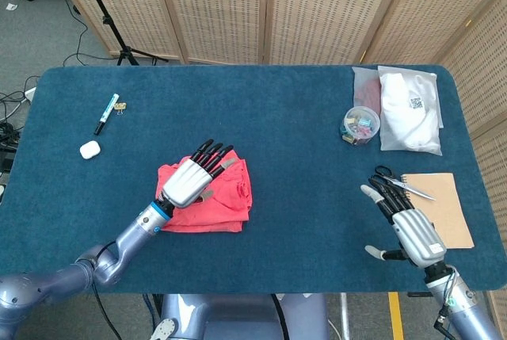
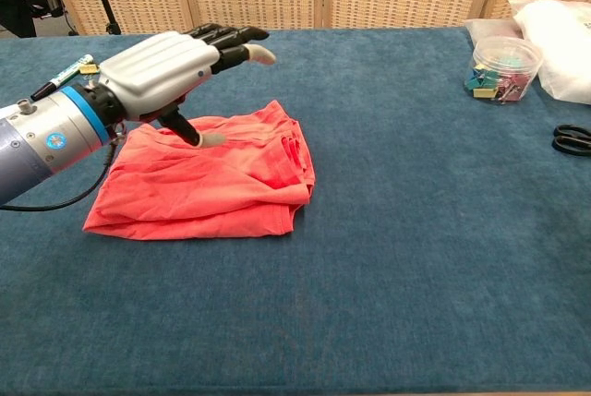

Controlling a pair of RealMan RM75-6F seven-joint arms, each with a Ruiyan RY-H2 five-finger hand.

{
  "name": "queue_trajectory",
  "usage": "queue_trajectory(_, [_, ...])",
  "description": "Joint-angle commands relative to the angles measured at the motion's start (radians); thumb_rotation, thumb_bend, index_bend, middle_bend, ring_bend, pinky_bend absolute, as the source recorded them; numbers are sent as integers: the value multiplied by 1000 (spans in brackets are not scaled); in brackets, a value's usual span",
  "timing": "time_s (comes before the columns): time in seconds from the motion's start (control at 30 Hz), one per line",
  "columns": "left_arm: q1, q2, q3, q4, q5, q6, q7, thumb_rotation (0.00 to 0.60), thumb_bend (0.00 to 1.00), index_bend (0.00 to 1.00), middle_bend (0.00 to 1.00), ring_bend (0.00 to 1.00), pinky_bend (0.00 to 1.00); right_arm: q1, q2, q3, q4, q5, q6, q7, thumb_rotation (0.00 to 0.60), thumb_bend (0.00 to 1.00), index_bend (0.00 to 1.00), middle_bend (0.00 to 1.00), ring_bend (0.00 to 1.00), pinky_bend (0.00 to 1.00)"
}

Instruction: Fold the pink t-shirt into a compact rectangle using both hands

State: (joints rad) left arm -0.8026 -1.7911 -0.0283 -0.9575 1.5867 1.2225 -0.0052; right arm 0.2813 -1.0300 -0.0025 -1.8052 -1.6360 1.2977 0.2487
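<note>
Pink t-shirt (image 1: 204,196) lies folded, lumpy, left-centre on table (image 1: 301,142). Left hand (image 1: 192,177) hovers over it, fingers spread, empty; right hand (image 1: 408,225) open (far right). Risk: a low fingertip drags the fold open.

The left hand (image 2: 171,68) has a ribbed silver-white back shell, black fingers and pale grey fingertips (image 2: 263,55). A bright blue ring sits at its wrist, next to a small round blue marking on the grey metallic forearm. A thin black cable runs along that arm. The right hand (image 1: 408,225) looks alike: silver shell, black fingers, pale tips, grey-blue forearm.
</note>
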Motion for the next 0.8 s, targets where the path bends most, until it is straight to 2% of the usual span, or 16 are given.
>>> queue_trajectory(0.03, [48, 47, -23, -82, -88, -70, 3, 600, 206, 0, 0, 0, 0, 1, -1, 0, 0, 1, -2, -1, 600, 0, 0, 0, 0, 0])
queue_trajectory(0.3, [103, 50, -55, -133, -189, -102, 56, 600, 206, 0, 0, 0, 0, 1, -7, -3, 0, 1, -5, -15, 600, 0, 0, 0, 0, 0])
queue_trajectory(0.53, [140, 23, -48, -121, -227, -127, 78, 600, 212, 0, 0, 0, 0, -1, -6, -3, 0, 2, -1, -15, 600, 0, 0, 0, 0, 0])
queue_trajectory(0.8, [186, 11, -37, -84, -237, -126, 45, 600, 214, 0, 0, 0, 0, 0, -5, -4, 0, 0, -2, -14, 600, 0, 0, 0, 0, 0])
